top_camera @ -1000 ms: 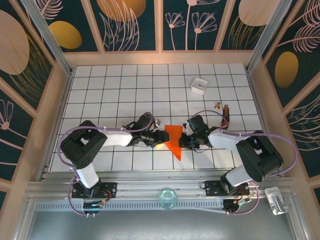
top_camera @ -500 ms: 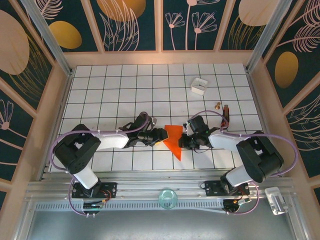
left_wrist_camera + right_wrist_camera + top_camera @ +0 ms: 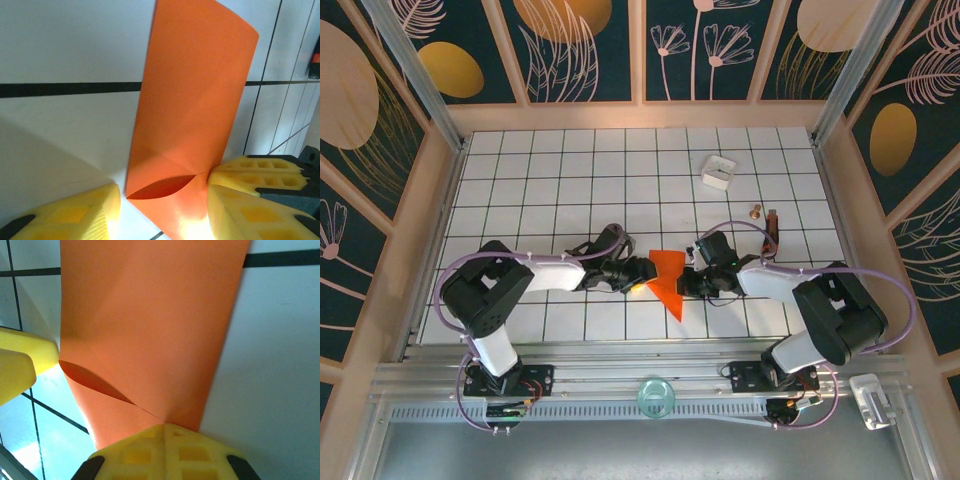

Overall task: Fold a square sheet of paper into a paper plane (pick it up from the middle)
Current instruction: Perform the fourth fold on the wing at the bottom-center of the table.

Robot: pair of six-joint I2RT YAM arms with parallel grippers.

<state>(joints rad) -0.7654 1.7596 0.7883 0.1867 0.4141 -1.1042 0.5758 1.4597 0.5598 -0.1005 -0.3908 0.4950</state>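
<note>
The square sheet of paper (image 3: 668, 280) is orange-red and folded into a broad wedge with its point toward me, lying on the white grid table (image 3: 550, 170); a paper plane is out of view. One layer gapes open along a crease (image 3: 165, 187). My right gripper (image 3: 688, 280) is shut on the sheet's right edge (image 3: 165, 427). My left gripper (image 3: 638, 272) is at the sheet's left edge, with its jaws open and the paper (image 3: 195, 100) lying between the two fingers (image 3: 65, 215). The right gripper's fingertips (image 3: 255, 172) touch the paper just beyond my left gripper's right finger.
A small white box (image 3: 718, 171) sits at the back right. A small brass piece (image 3: 756, 211) and a dark red object (image 3: 772, 222) lie just beyond the right arm. Wooden walls (image 3: 440, 190) border the table.
The left arm's elbow swung out to the left and came back, while its gripper stayed at the paper's left edge. The right arm and the paper have not moved.
</note>
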